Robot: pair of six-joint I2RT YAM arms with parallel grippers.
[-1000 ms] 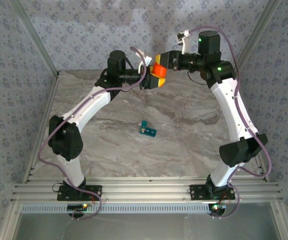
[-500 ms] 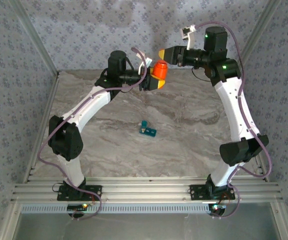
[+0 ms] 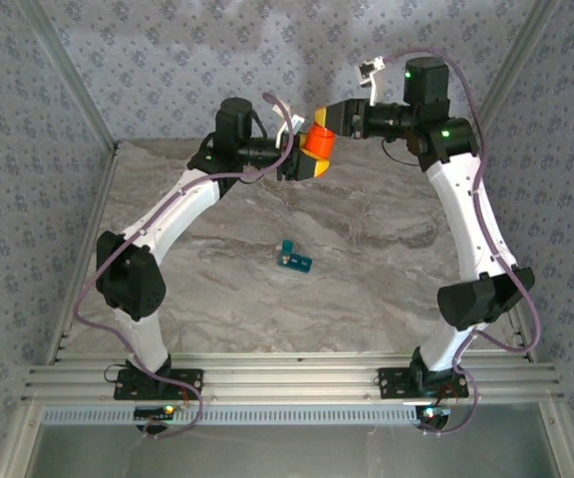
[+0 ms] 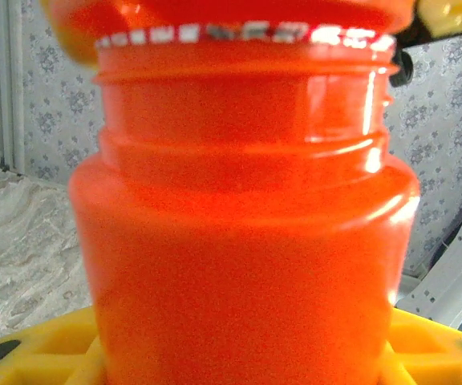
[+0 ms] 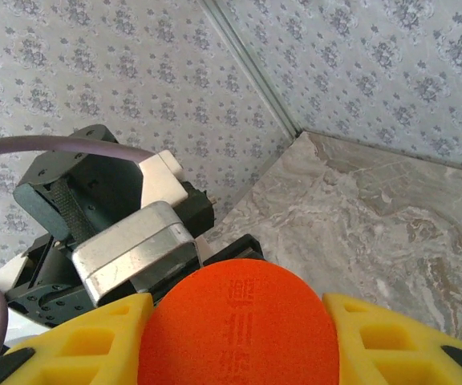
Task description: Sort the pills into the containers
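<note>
Nearest, the teal pill box (image 3: 294,259) lies alone on the marble table (image 3: 387,249), about midway between the two arms and well apart from both grippers; one lid at its left end seems to stand up, though it is too small to be sure. Farther back and above the table, the left gripper (image 3: 302,162) is clamped around the body of an orange bottle (image 3: 317,147). The right gripper (image 3: 327,118) comes in from the right with its jaws partly open, pinching the bottle's cap (image 5: 239,329). The step in hand looks like opening the bottle, before any pill reaches the box. The next move likely calls for the right wrist to twist and lift the cap clear while the left keeps the bottle steady. The left wrist view adds the bare threads on the bottle's neck (image 4: 243,88) and a pale speckled line under the cap, so the cap may already be loose. The right wrist view adds the cap's round top seated between its yellow fingers (image 5: 79,341). No pills are visible.
</note>
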